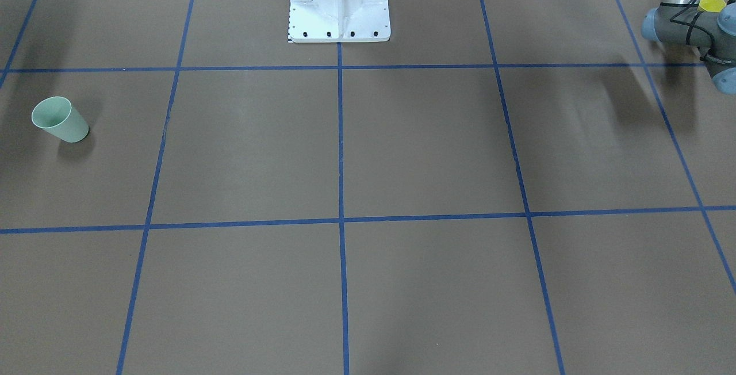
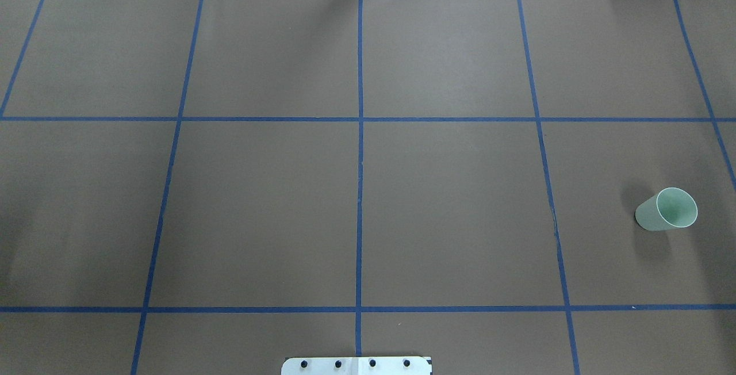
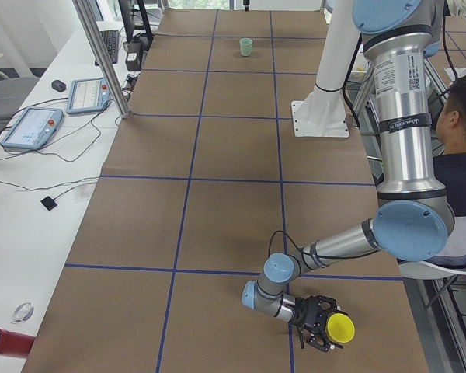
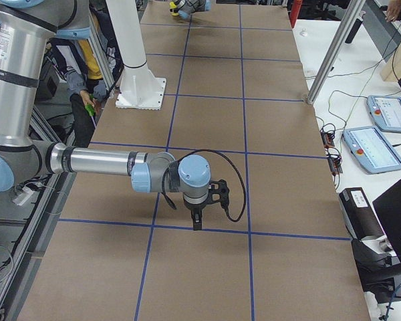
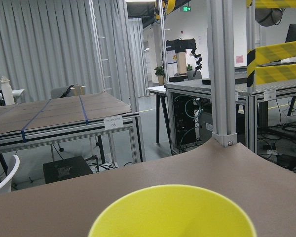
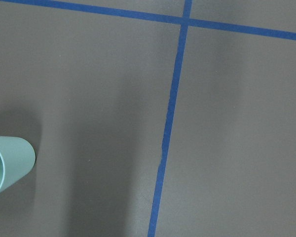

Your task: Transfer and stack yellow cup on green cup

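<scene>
The yellow cup (image 3: 341, 328) is between my left gripper's open fingers, standing upright on the table's corner on the robot's left side. Its rim fills the bottom of the left wrist view (image 5: 172, 213), and a yellow patch shows behind the left wrist in the front view (image 1: 712, 2). The green cup (image 2: 667, 209) stands upright on the brown table at the far right, also seen in the front view (image 1: 59, 120) and at the left edge of the right wrist view (image 6: 9, 163). My right gripper (image 4: 197, 223) points down over the table; it is open.
The white robot pedestal (image 1: 339, 4) stands at the table's near middle edge. Blue tape lines (image 2: 360, 162) divide the brown table. A seated person (image 3: 460, 116) is beside the robot. Tablets (image 3: 31, 126) and cables lie on the side bench.
</scene>
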`<state>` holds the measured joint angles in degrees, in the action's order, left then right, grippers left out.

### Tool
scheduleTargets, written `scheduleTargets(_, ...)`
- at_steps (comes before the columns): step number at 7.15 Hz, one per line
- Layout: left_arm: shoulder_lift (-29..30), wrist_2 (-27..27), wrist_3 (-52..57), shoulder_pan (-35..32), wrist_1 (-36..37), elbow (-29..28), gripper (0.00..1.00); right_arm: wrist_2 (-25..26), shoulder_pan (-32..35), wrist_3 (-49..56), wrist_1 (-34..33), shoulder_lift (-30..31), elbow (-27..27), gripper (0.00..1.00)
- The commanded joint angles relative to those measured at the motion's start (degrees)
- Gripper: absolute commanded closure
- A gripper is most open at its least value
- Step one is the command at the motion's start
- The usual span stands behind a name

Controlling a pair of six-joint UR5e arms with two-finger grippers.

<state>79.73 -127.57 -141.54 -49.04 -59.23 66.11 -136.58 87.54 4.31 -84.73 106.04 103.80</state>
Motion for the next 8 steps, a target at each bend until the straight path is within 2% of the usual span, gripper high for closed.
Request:
scheduleTargets(1,0.0,-0.5,0.0,0.2,0.0,-0.1,0.01,0.0,0.0,0.0,0.0,0.0,0.0,0.0)
scheduleTargets(2,0.0,-0.5,0.2,0.3,-0.2,-0.1,0.09,0.0,0.0,0.0,0.0,0.0,0.0,0.0)
scheduleTargets(3,0.0,-0.5,0.3,0.4,-0.4,-0.1,0.36,0.0,0.0,0.0,0.0,0.0,0.0,0.0)
scheduleTargets(4,0.0,-0.3,0.6,0.5,-0.4,0.0,0.53,0.0,0.0,0.0,0.0,0.0,0.0,0.0)
scheduleTargets(6,-0.1,0.1,3.8,0.6,0.3,0.1,0.58,0.0,0.0,0.0,0.0,0.0,0.0,0.0)
scheduleTargets(8,-1.7,1.5,5.7,0.6,0.8,0.9,0.59,-0.1,0.0,0.0,0.0,-0.1,0.0,0.0)
